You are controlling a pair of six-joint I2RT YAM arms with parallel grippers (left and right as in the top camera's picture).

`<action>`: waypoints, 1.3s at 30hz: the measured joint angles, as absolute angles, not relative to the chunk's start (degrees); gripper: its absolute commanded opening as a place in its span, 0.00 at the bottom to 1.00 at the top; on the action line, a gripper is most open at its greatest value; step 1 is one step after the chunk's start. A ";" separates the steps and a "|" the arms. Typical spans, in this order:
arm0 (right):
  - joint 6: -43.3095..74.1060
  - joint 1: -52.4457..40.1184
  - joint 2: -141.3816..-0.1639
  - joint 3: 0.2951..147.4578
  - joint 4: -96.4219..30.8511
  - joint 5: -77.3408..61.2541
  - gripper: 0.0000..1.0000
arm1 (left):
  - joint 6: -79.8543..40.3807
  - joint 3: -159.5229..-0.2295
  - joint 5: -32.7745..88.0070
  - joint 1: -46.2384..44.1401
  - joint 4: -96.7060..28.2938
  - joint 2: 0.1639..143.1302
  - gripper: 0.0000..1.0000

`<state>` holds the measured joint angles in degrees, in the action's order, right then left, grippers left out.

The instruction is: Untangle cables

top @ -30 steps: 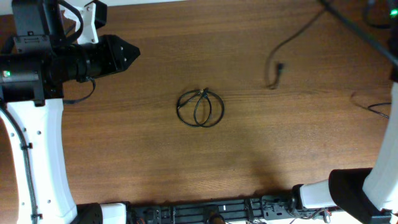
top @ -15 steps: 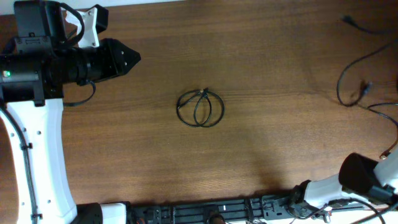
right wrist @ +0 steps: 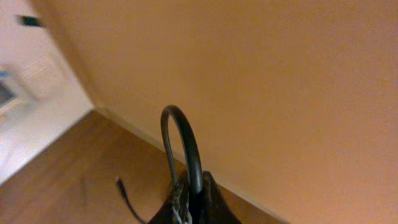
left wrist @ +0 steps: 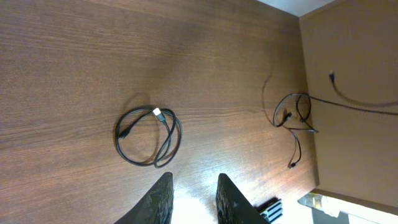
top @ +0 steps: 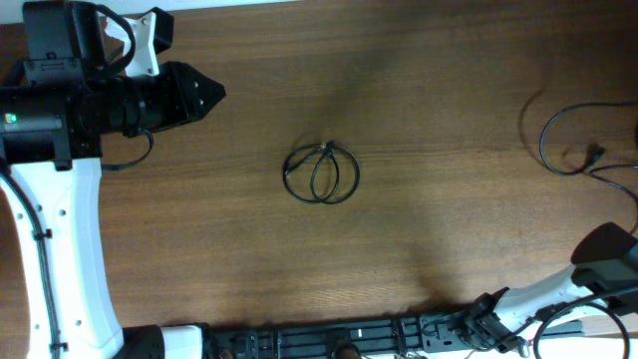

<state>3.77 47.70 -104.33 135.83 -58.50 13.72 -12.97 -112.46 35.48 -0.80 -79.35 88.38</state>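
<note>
A coil of thin black cable (top: 321, 175) lies in loose loops at the middle of the table, with a small plug at its top; the left wrist view shows the same coil (left wrist: 149, 135). My left gripper (top: 217, 92) hovers open to the far upper left of it, and nothing sits between its fingers (left wrist: 163, 198). A second thin cable (top: 561, 140) curls at the table's right edge, its plug (top: 595, 153) lying flat. My right gripper (right wrist: 194, 182) is off the table's right side, shut on a black cable loop (right wrist: 186, 140) that arches up from between its jaws.
The right arm's black link (top: 608, 257) hangs over the table's lower right corner. A black rail with wiring (top: 349, 339) runs along the front edge. The second cable (left wrist: 292, 115) trails over the table's right edge. A tan wall fills most of the right wrist view.
The second cable has slid right across the table to its right edge. The right arm has swung right, out past the table's edge. The left arm and the coil have not moved.
</note>
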 measured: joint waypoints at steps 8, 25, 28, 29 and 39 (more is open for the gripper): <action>9.82 49.84 -105.49 135.83 -61.49 13.34 0.99 | -12.93 -112.46 35.48 -0.80 -79.33 88.36 0.27; 10.48 29.74 -105.49 135.83 -68.84 -6.26 0.99 | -12.75 -112.46 35.53 -0.80 -79.29 88.36 0.53; 10.31 24.97 -105.49 135.83 -70.17 -11.51 0.99 | -12.75 -112.46 35.53 -0.80 -79.22 88.36 0.54; 10.26 23.31 -105.49 135.83 -71.48 -12.36 0.99 | -12.78 -112.46 35.53 -0.80 -79.24 88.36 0.55; 9.17 1.65 -105.71 135.83 -83.55 -15.33 0.99 | -12.78 -112.46 35.53 -0.80 -80.03 88.33 0.56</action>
